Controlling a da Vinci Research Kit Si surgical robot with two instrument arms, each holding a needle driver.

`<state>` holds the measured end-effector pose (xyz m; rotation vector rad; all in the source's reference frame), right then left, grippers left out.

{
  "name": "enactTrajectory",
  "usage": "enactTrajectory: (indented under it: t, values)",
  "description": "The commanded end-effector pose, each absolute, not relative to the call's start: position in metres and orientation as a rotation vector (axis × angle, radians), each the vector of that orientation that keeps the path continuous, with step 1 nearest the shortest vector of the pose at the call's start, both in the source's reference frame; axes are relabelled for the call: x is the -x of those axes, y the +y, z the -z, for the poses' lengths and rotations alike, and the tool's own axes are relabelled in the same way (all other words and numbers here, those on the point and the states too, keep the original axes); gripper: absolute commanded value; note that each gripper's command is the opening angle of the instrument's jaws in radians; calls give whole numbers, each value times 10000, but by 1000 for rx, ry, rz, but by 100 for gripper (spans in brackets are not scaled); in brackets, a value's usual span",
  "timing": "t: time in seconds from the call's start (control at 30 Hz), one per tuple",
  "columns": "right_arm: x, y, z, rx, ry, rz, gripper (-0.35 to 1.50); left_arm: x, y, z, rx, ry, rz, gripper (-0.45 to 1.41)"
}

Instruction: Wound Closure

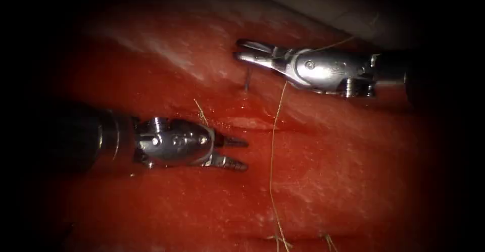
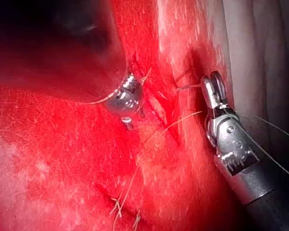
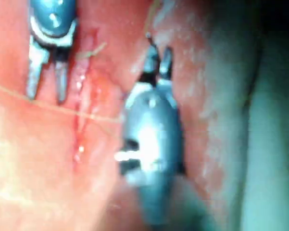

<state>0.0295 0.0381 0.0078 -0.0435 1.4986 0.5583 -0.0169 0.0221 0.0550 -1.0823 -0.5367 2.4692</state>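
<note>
The cut (image 1: pixel 255 123) lies across the red tissue (image 1: pixel 353 181). The needle (image 1: pixel 247 80) stands in the tissue on the far side of the cut, and a short dark length of it shows. My right tool (image 1: pixel 243 50) hovers directly over it with its jaws a little apart; the needle rises to the lower jaw, and no grip on it shows. Thread (image 1: pixel 272 151) runs from the right tool's body down across the cut. My left tool (image 1: pixel 242 153) sits on the near side, open and holding nothing. The needle (image 2: pixel 187 88) reaches the right tool (image 2: pixel 214 89).
Tied stitches with cut ends (image 1: pixel 279 241) sit near the bottom edge of the tissue, with another (image 1: pixel 329 240) beside them. A short loose thread end (image 1: pixel 201 111) lies just above the left tool. Pale cloth (image 1: pixel 364 14) borders the tissue at the back.
</note>
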Motion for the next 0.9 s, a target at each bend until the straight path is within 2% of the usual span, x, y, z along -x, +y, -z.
enactTrajectory:
  t: [0.03,0.57,0.9]
  values:
    - [-304,385,-83,17,1495,-580,-35,174,217,-555,1083,-539,-2469,21]
    - [-305,387,-103,-185,1467,-769,-35,174,216,-554,1083,-539,-2468,21]
    - [-310,376,-108,-458,1443,-1039,-35,173,216,-554,1084,-540,-2469,21]
